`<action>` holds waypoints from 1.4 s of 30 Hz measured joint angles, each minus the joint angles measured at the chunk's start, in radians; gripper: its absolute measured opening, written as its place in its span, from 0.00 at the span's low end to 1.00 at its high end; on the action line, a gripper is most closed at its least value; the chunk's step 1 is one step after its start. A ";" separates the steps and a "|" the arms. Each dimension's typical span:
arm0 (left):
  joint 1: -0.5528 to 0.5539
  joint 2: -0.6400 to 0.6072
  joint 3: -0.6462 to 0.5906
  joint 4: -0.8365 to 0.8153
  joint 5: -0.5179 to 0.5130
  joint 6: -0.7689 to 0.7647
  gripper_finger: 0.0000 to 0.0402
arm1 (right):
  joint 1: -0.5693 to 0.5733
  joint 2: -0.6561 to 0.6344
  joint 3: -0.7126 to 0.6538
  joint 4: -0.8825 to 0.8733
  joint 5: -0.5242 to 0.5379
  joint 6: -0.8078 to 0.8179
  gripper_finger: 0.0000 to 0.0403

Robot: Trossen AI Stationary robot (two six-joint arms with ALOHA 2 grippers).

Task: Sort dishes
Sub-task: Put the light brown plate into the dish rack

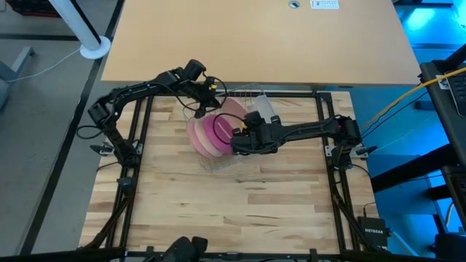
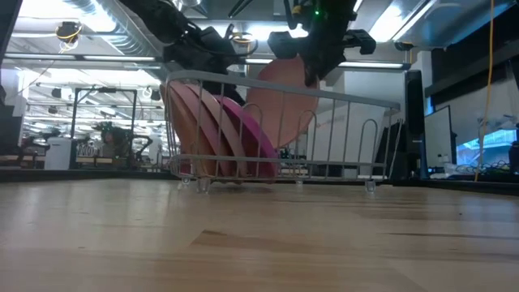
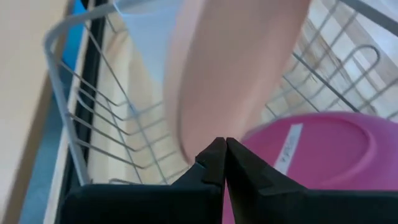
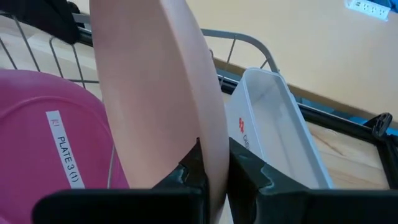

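the pale peach plate [image 4: 155, 87] stands on edge above the wire rack [image 2: 340, 105], near the far edge of the bench [image 1: 240, 204], pinched at its rim by the right gripper [image 4: 214, 168], whose fingers are narrow around the thin plastic. it is smooth, round and shallow. beside it in the rack leans the magenta-pink plate [image 4: 43, 137], with a white label reading "plate 3 (1)", and the tan-brown plate [image 2: 182, 122] slots at the rack's end. the left gripper [image 3: 225, 152] hovers just by the peach plate, fingers pressed together on nothing. a white plastic bin [image 4: 280, 124] lies in the rack too.
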 joint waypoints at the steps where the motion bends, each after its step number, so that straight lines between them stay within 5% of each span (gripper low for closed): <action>1: 0.000 0.000 0.000 -0.012 -0.001 0.012 0.00 | 0.000 0.000 0.000 0.005 0.000 -0.005 0.09; 11: 0.002 0.000 0.000 -0.023 -0.089 0.034 0.00 | 0.000 0.000 0.000 0.011 -0.006 -0.026 0.09; 42: -0.066 0.134 0.001 0.111 -0.136 0.073 0.00 | -0.001 0.000 0.000 0.033 -0.014 -0.049 0.09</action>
